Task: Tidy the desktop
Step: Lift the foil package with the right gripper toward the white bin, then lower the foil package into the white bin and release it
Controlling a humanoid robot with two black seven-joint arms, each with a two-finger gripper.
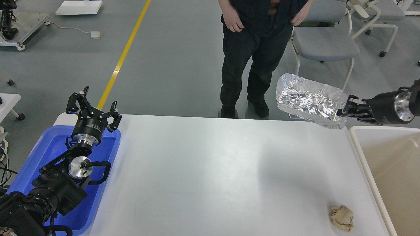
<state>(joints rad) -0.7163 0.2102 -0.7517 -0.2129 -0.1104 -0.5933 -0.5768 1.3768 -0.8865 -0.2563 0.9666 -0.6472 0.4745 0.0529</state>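
Observation:
The white desktop (203, 177) fills the middle of the head view. My right gripper (344, 109) is shut on the right end of a crumpled silver foil tray (306, 100) and holds it high above the desktop's far right corner. A crumpled brown paper ball (342, 218) lies on the desktop near its front right corner. My left gripper (92, 109) is open and empty, held level, pointing forward over the far end of the blue tray (36, 157) at the left.
A white-rimmed bin with a beige bottom (390, 170) stands right of the desktop. A person in black (256, 49) stands at the far edge. Grey chairs (323, 42) stand behind on the right.

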